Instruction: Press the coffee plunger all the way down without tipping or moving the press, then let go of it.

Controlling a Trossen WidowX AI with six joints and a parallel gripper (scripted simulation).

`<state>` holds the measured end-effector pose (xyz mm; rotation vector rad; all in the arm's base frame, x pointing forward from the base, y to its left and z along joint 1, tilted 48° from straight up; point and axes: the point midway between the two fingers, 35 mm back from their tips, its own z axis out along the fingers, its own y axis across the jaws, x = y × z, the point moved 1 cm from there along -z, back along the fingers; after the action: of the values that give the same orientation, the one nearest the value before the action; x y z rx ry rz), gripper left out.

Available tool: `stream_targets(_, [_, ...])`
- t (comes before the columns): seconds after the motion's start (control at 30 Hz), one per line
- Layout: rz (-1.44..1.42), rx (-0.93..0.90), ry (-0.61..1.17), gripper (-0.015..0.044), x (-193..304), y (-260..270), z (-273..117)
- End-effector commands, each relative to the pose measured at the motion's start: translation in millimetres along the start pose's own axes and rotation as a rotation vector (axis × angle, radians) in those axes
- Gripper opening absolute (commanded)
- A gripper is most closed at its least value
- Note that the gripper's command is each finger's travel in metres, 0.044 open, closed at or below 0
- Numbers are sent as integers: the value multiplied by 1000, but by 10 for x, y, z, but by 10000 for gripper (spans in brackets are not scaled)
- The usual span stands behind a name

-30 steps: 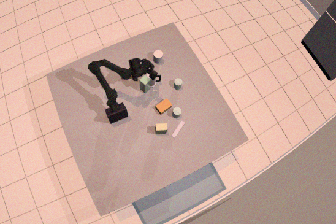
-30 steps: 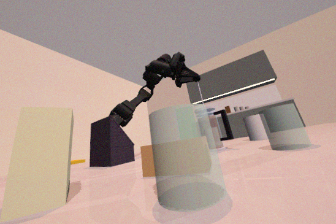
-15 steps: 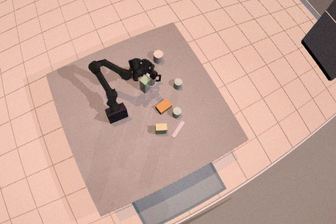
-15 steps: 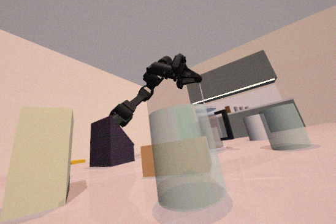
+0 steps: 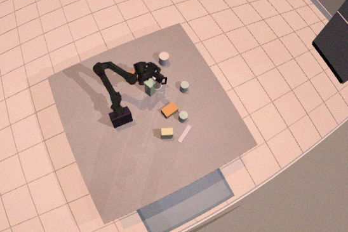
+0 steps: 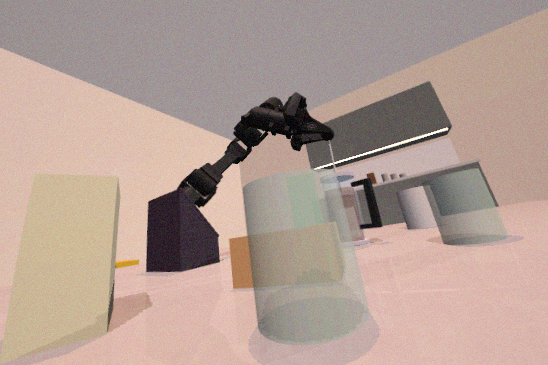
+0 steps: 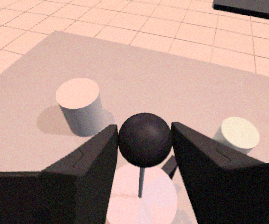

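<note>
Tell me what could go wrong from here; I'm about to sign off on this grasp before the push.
The fingers pinch a round knob, so it could slip out during the push. The rod is thin and fully raised; an off-axis push might tip the press. The green box stands close beside it.

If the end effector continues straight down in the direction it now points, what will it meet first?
The end effector is shut on the plunger knob. Straight below, along the thin rod, comes the lid of the coffee press. Depth to the lid is unclear.
</note>
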<state>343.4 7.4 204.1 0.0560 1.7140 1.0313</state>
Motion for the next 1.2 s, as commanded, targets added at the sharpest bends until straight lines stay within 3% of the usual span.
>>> stream_targets(0.0, [31, -3, 35, 127, 197, -31, 78])
stream_targets(1.17, [33, -7, 30, 127, 605, 16, 424])
